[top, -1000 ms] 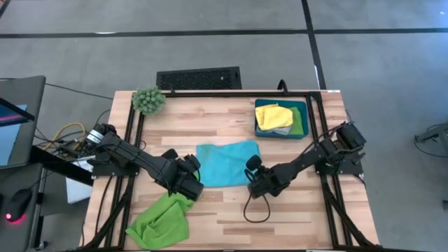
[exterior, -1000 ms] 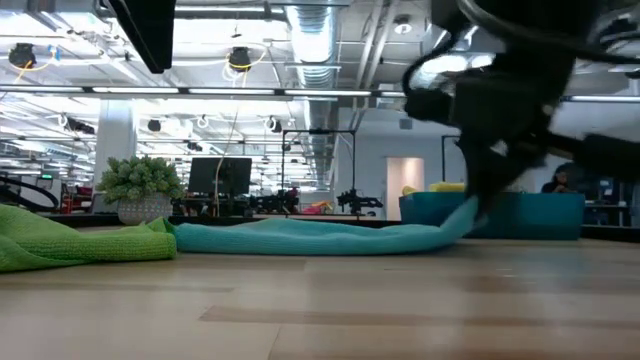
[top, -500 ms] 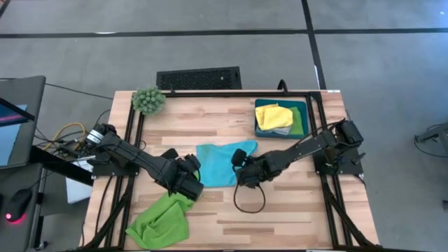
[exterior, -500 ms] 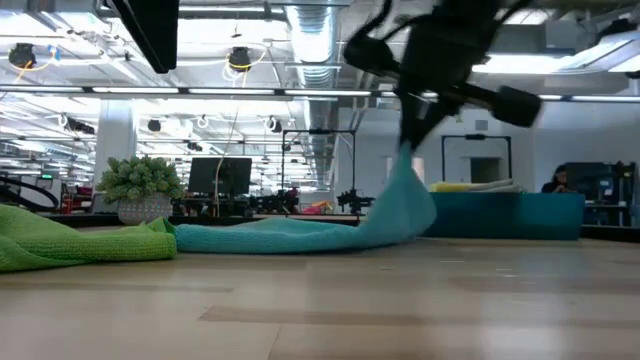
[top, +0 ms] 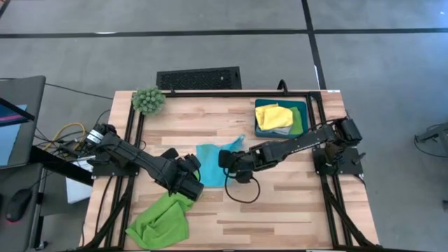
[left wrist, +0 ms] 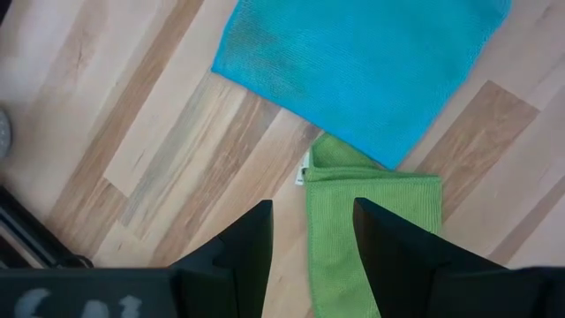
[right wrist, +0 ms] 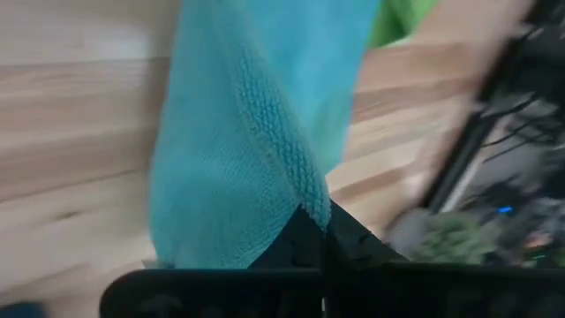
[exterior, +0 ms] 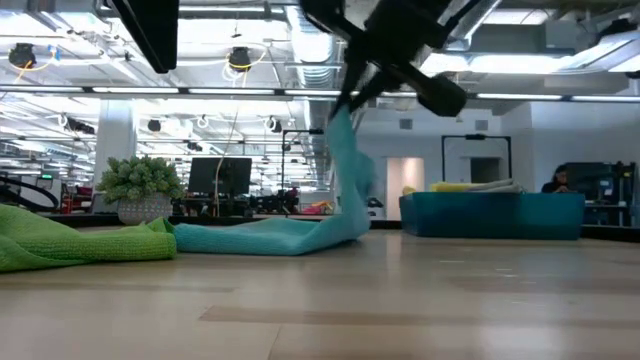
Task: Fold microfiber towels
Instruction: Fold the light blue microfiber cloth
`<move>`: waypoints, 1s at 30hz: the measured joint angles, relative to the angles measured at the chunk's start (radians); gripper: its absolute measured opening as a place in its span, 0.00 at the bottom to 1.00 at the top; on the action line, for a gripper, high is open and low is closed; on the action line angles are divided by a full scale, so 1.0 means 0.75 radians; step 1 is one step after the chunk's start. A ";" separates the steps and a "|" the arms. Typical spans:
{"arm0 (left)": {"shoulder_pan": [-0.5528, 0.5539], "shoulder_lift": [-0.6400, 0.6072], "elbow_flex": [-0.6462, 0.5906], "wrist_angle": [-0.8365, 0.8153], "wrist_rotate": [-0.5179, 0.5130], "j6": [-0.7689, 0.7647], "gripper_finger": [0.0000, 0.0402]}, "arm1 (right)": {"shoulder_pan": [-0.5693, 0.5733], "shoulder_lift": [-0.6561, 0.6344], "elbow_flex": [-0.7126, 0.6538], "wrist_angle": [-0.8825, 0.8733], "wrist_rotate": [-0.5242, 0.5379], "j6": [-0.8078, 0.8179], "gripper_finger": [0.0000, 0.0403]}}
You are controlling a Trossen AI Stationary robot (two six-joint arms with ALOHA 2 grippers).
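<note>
- The right gripper [top: 229,159] travels leftward across the table, from the light blue towel's [top: 210,166] right edge to above its middle.
- The towel's right side (pinched between the fingers) rises off the wood, draping steeply in the low view.
</note>
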 joint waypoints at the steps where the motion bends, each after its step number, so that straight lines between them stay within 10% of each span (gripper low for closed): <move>1: 0.000 0.000 0.000 -0.001 0.000 0.000 0.38 | 0.001 0.000 0.000 0.029 -0.007 -0.034 0.01; 30: 0.000 0.001 0.001 -0.065 0.035 -0.001 0.38 | -0.023 0.390 0.204 0.500 -0.346 -0.368 0.02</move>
